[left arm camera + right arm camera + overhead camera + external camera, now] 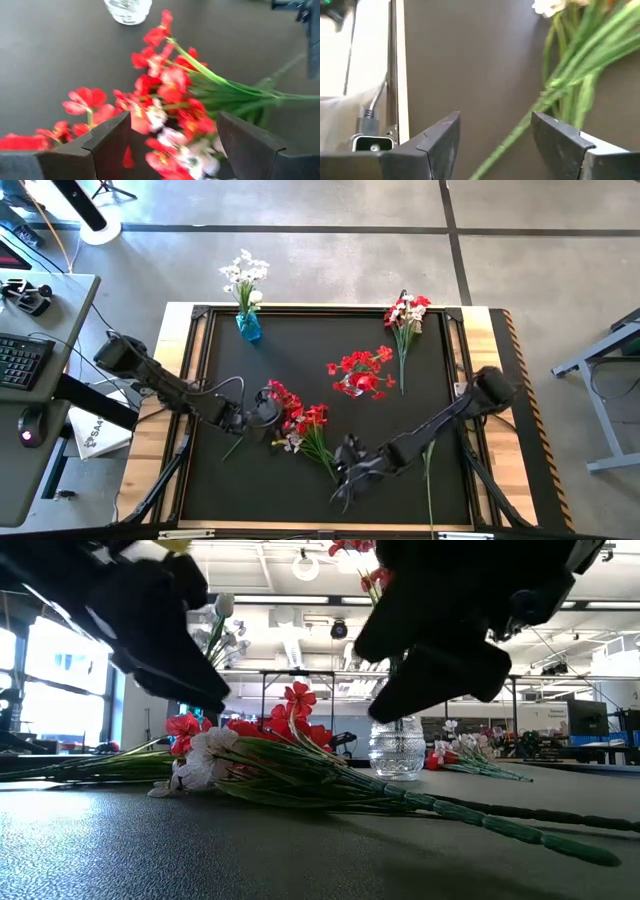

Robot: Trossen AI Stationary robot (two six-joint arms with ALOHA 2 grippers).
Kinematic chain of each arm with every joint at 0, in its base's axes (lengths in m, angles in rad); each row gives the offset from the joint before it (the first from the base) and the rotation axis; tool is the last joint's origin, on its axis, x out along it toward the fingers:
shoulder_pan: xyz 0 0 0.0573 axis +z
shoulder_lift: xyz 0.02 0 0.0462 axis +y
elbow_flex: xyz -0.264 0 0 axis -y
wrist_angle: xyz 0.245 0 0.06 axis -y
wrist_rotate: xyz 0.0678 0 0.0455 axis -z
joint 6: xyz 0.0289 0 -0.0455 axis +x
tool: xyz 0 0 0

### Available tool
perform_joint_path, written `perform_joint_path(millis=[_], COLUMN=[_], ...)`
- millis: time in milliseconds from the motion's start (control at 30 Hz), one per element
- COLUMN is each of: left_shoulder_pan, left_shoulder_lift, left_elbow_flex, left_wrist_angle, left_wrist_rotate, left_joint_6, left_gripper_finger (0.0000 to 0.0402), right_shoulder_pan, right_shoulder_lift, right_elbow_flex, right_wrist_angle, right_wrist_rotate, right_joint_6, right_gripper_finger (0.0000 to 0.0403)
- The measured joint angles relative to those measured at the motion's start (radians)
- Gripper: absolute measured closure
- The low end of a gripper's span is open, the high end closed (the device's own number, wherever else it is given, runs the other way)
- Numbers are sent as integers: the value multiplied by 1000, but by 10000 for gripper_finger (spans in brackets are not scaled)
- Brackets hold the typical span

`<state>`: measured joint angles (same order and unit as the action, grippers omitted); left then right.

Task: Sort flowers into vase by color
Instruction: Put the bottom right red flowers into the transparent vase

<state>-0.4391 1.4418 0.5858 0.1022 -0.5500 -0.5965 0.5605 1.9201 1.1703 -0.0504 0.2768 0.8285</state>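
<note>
A mixed bunch of red and a few white blossoms lies flat on the black mat, with its green stems pointing toward the near edge. My left gripper is open and hovers at the blossom end. In its wrist view the red and white heads sit between and ahead of the fingers. My right gripper is open at the stem end, and one stem runs between its fingers. In the low view the bunch rests on the mat under both grippers.
A blue vase with white flowers stands at the far left edge. A clear glass vase with red flowers stands at mid-table. Another mixed bunch lies at the far right, and a single stem at the near right. A raised frame rims the mat.
</note>
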Motion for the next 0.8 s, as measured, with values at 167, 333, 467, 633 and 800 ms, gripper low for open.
perform_joint_path(millis=[167, 333, 467, 633, 800], left_shoulder_pan=[-83, -138, -151, -147, -140], left_shoulder_lift=[0, 0, 0, 0, -1], left_elbow_flex=[0, 0, 0, 0, 0], left_wrist_angle=[2, 2, 1, 2, 8], left_wrist_rotate=[-15, -58, -78, -133, -137], left_joint_6=[-45, -72, -73, -49, -56], left_gripper_finger=[119, 119, 119, 119, 119], right_shoulder_pan=[5, 3, -6, -24, -20], right_shoulder_lift=[139, 229, 258, 252, 208], right_elbow_flex=[185, 346, 399, 401, 400], right_wrist_angle=[-197, -441, -514, -574, -618], right_wrist_rotate=[2, 30, 26, 23, 13], right_joint_6=[-6, 24, 1, -21, -23], right_gripper_finger=[183, 209, 242, 290, 316])
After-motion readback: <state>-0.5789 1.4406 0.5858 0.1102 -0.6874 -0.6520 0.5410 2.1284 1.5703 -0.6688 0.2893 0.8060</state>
